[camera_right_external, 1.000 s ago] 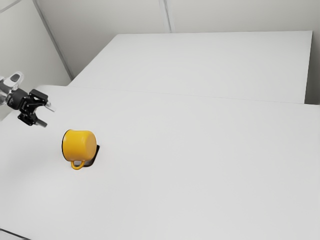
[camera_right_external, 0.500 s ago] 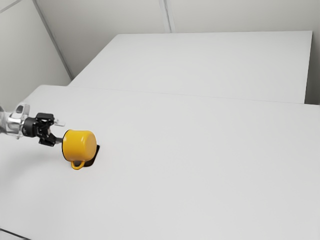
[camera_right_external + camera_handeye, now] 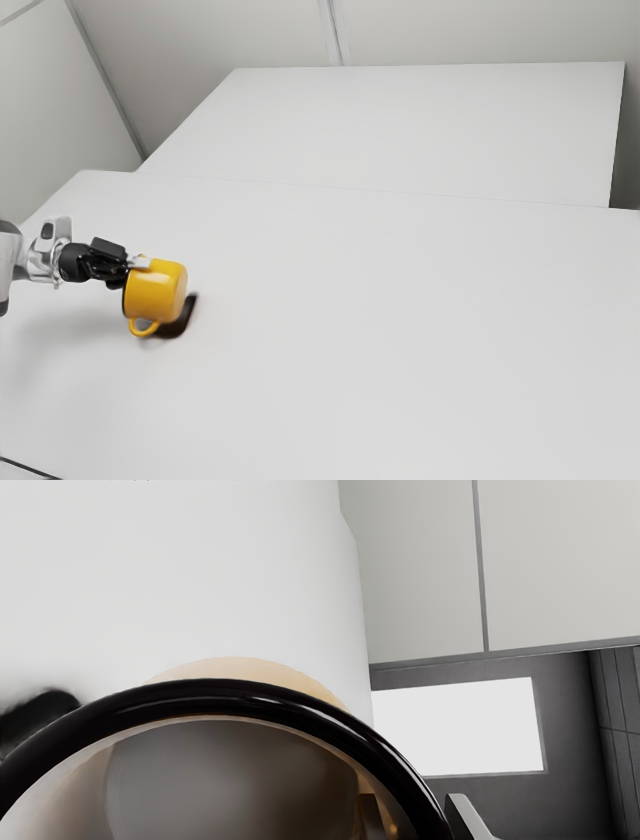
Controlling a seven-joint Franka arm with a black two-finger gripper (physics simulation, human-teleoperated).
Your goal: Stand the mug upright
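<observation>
Your mug (image 3: 160, 290), tipped sideways over the table (image 3: 400, 340), has shifted toward the exterior view's left. Your tool (image 3: 133, 264) clamps its rim (image 3: 417, 795); the exterior view hides the inner finger (image 3: 370, 817).

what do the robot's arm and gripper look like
The smooth white and grey robot arm ends in a shiny silver wrist section with a dark, rounded patch. The blocky black gripper has slim fingers; one shows a smooth pale grey face and a darker inner side.
</observation>
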